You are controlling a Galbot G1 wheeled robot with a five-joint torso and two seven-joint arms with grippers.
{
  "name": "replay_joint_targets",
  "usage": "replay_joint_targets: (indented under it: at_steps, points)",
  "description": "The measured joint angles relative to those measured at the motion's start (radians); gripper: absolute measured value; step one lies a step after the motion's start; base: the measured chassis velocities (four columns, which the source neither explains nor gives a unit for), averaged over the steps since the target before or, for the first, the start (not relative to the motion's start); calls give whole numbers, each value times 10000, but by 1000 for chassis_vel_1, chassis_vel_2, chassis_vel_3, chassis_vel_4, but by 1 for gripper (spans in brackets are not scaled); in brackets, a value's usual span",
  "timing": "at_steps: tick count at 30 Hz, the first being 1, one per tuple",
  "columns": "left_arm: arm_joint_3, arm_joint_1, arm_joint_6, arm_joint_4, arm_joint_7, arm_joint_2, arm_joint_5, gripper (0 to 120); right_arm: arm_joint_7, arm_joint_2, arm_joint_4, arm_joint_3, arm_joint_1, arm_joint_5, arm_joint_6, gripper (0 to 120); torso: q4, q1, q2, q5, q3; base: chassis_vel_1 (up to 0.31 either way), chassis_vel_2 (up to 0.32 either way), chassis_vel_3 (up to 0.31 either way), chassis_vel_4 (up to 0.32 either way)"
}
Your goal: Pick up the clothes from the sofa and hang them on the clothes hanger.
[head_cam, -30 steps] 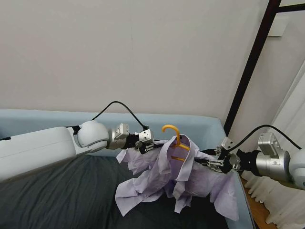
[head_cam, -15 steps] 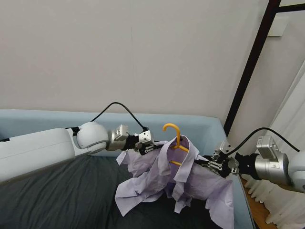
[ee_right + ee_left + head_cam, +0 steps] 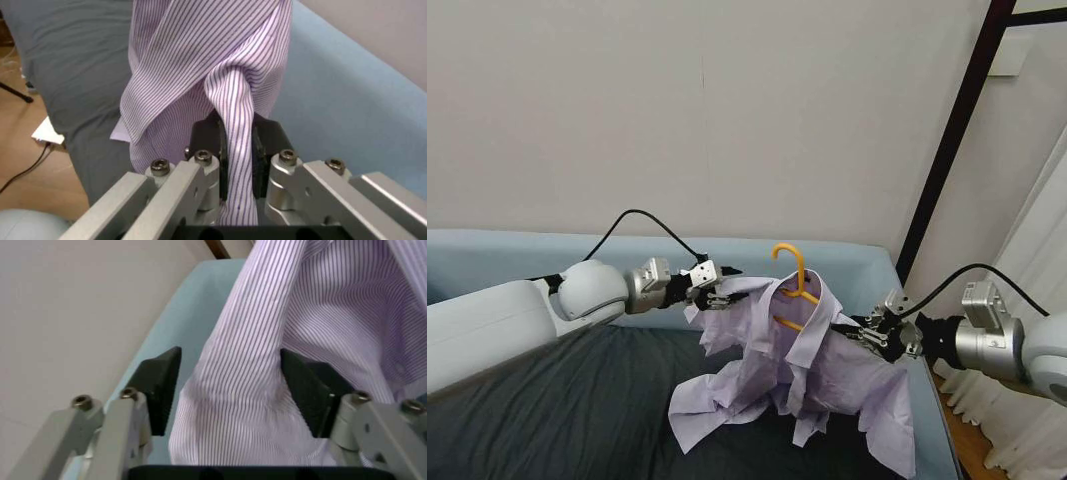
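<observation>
Left end effector (image 3: 721,293): held out above the sofa (image 3: 517,252). The left wrist view shows its fingers (image 3: 162,385) spread wide apart, not clamped.
Between the left fingers: a striped fold of the shirt (image 3: 767,362) runs through the gap; it lies against one pad and close to the other.
Right end effector (image 3: 868,332): reaches in from the opposite side, its tips pointing towards the left end effector. The right wrist view shows it (image 3: 237,134) pinched tight on a narrow bunched fold of the shirt (image 3: 193,65).
Shirt: pale purple with fine stripes, spanning from one end effector to the other. Its shoulders are raised and its tails and sleeves hang down below both end effectors.
Shirt hem: it reaches the dark grey seat (image 3: 547,410) under the left end effector.
Hanger (image 3: 794,276): yellow, between the two end effectors and nearer the right one. Its hook rises above the open collar and its lower part sits inside the shirt.
Sofa: its light blue back runs behind both end effectors; the left wrist view has it (image 3: 190,305) beyond the fabric.
Black post (image 3: 951,140): stands above and behind the right end effector.
</observation>
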Motion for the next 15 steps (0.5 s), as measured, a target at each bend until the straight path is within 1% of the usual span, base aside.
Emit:
replay_joint_targets:
  at_steps: [1,2,4,5,6,7,8,9,10,11,12,13,14,15]
  points:
    - [-505,495,0,-142,-44,327,126,74,45,302,-160,14,-104,-236,-12,8,-2,0,0,2,1,0,0,0,0]
    - [-671,659,0,-208,-93,451,161,77,59,387,-212,24,-123,-309,-18,8,-2,0,0,-1,1,0,0,0,0]
    - [-809,807,0,-283,-163,566,172,79,60,475,-275,32,-136,-411,-18,8,-3,1,-1,-1,1,0,0,0,0]
    - [-1058,1082,-1,-465,-354,800,173,86,40,668,-439,44,-154,-696,0,8,-1,0,0,-1,0,0,0,0,0]
    - [-1386,1541,6,-798,-893,1221,153,92,-13,1047,-748,87,-212,-1125,76,8,1,1,0,0,0,0,0,0,0]
    - [-1519,1769,22,-1006,-1244,1473,108,95,-40,1332,-947,98,-218,-1331,139,8,0,0,0,-1,1,0,0,0,0]
    - [-1519,1769,22,-1006,-1244,1473,108,95,-40,1332,-947,98,-218,-1331,139,8,0,0,0,-1,1,0,0,0,0]
    - [-2003,2260,29,-1256,-1617,1769,-36,98,-90,1747,-1208,119,-214,-1605,240,8,-1,0,0,0,1,0,0,0,0]
    - [-2599,2770,24,-1409,-1910,1967,-120,100,-123,2015,-1400,136,-207,-1733,320,8,-1,1,-1,2,0,0,0,0,0]
    - [-2915,3099,18,-1514,-2110,2089,-164,100,-143,2219,-1553,143,-197,-1826,400,8,0,0,0,5,0,0,0,0,0]
    - [-3418,3720,11,-1692,-2417,2283,-264,100,-194,2501,-1809,143,-159,-2037,550,8,2,-1,0,3,0,0,0,0,0]
    - [-3651,3973,10,-1751,-2521,2340,-319,100,-222,2626,-1918,143,-133,-2129,605,8,2,0,0,-1,0,0,0,0,0]
    - [-3651,3973,10,-1751,-2521,2340,-319,100,-222,2626,-1918,143,-133,-2129,605,8,2,0,0,-1,0,0,0,0,0]
    - [-4512,4952,6,-1943,-2931,2443,-544,100,-244,3046,-2275,125,39,-2291,698,8,-1,0,0,4,0,0,0,0,0]
